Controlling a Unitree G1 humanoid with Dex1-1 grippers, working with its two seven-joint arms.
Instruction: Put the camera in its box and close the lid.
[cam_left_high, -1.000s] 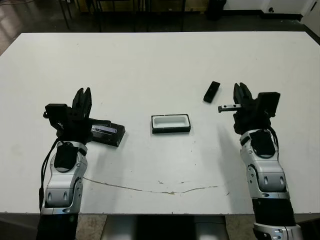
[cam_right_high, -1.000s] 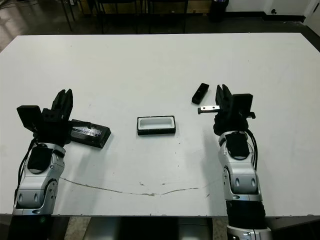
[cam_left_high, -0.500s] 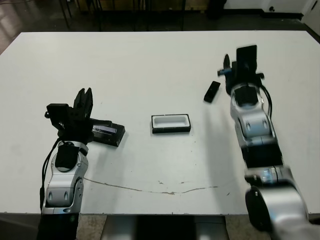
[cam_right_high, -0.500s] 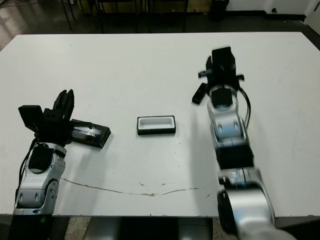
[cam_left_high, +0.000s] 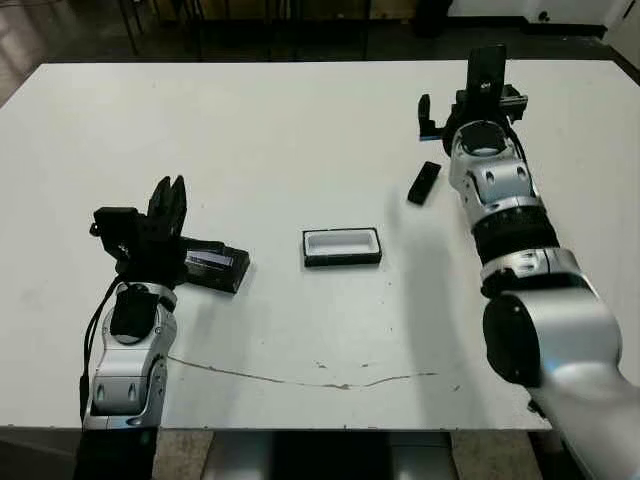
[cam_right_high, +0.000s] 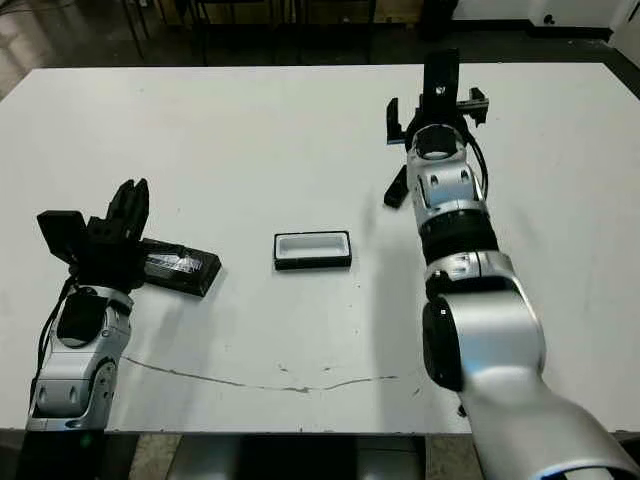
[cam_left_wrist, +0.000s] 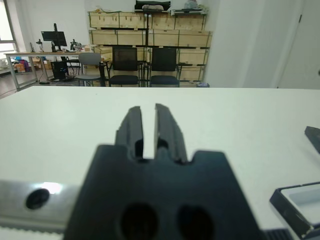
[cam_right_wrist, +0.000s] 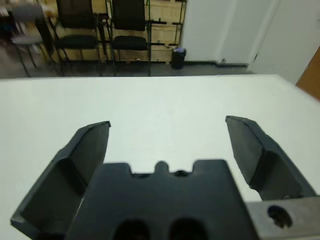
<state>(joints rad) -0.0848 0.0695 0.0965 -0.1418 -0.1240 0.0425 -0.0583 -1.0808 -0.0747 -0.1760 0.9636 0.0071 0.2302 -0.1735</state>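
Observation:
The camera (cam_left_high: 424, 183), a slim black bar, lies on the white table right of centre. The box (cam_left_high: 342, 246), black outside and white inside, sits open mid-table; its corner shows in the left wrist view (cam_left_wrist: 300, 200). The lid (cam_left_high: 215, 266), black with a pale stripe, rests at the left. My left gripper (cam_left_high: 167, 195) stands just left of the lid, shut on nothing (cam_left_wrist: 148, 107). My right gripper (cam_left_high: 468, 100) is stretched out beyond the camera, a little to its right, wide open and empty (cam_right_wrist: 167, 122).
A thin dark scratch (cam_left_high: 320, 375) runs across the table near its front edge. Beyond the far edge stand black chairs (cam_left_wrist: 125, 65) and wooden shelving. Bare white tabletop lies between the box and the camera.
My right arm has swung from the near right of the table far forward, past the camera, and its fingers now stand spread. The left arm, lid, box and camera have not moved.

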